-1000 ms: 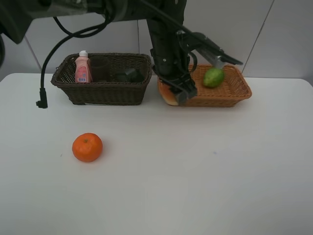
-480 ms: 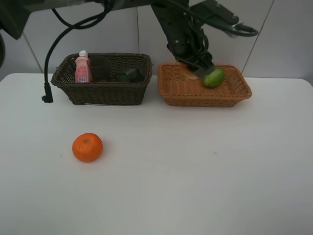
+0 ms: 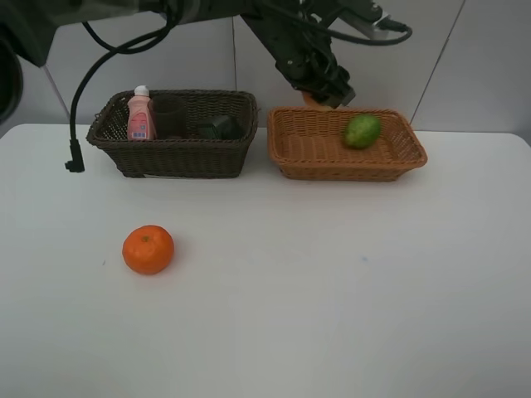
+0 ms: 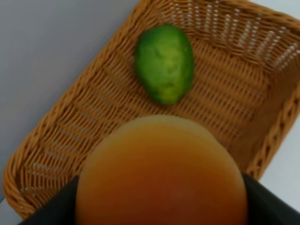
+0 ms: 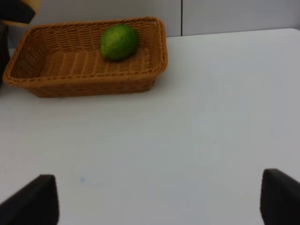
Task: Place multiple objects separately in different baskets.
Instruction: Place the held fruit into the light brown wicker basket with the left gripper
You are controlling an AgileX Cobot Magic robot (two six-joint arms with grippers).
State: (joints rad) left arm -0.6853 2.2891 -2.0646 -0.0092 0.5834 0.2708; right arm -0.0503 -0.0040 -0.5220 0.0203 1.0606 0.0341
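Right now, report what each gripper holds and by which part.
Left gripper holds the peach-like fruit, clamped on its opposite sides. Right gripper is open, holding nothing.

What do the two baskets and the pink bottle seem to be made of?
Dark brown basket: woven wicker or rattan, matte; the open weave shows. Light orange basket: the same weave, paler strands. Pink bottle: probably smooth plastic, with a white cap and label.

Peach point(image 4: 161, 173) gripped above tan basket point(image 3: 348, 170) with green fruit point(image 3: 362, 131); pink bottle point(image 3: 140, 116) upright in dark basket point(image 3: 178, 157); orange point(image 3: 148, 249) apart.
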